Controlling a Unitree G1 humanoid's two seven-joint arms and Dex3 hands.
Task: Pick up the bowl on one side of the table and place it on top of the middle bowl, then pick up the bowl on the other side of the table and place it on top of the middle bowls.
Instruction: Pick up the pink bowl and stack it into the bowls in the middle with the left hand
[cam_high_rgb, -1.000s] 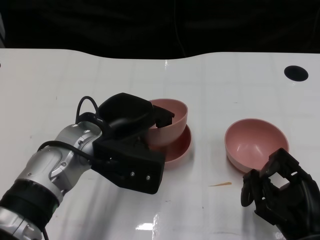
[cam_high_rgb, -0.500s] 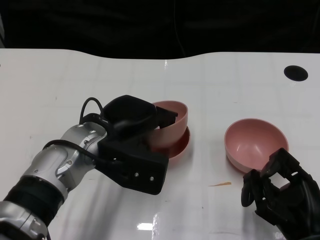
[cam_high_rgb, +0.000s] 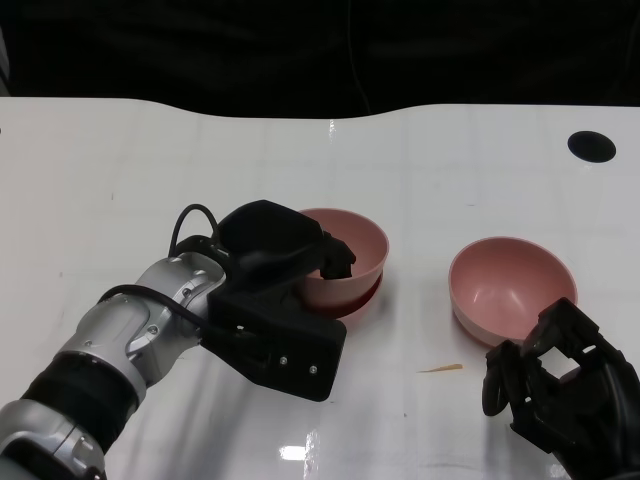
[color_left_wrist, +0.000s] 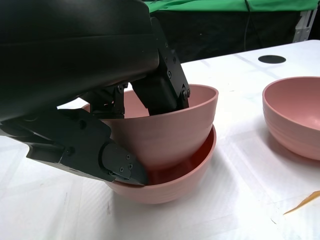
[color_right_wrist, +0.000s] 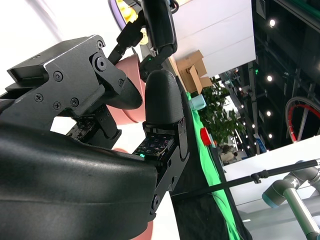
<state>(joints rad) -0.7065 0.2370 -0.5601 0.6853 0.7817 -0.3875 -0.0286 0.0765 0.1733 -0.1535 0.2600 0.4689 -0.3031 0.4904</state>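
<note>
My left hand (cam_high_rgb: 275, 300) grips a pink bowl (cam_high_rgb: 348, 250) by its near rim, one finger (color_left_wrist: 160, 85) inside and the thumb (color_left_wrist: 100, 155) outside. The held bowl (color_left_wrist: 170, 125) sits slightly tilted inside the middle pink bowl (color_left_wrist: 170, 182), whose rim (cam_high_rgb: 368, 292) shows just beneath it. A third pink bowl (cam_high_rgb: 512, 285) stands alone to the right, also seen in the left wrist view (color_left_wrist: 295, 115). My right hand (cam_high_rgb: 560, 385) hovers at that bowl's near edge, fingers loosely curved and apart, holding nothing. A patch of pink bowl (color_right_wrist: 131, 85) shows between its fingers.
The white table (cam_high_rgb: 150, 170) has a round black hole (cam_high_rgb: 591, 146) at the far right. A thin orange sliver (cam_high_rgb: 440, 369) lies near the right hand. Beyond the table's far edge all is dark.
My left hand has shifted right and down, settling the held bowl lower and more level into the middle bowl. The right hand and right bowl have stayed still.
</note>
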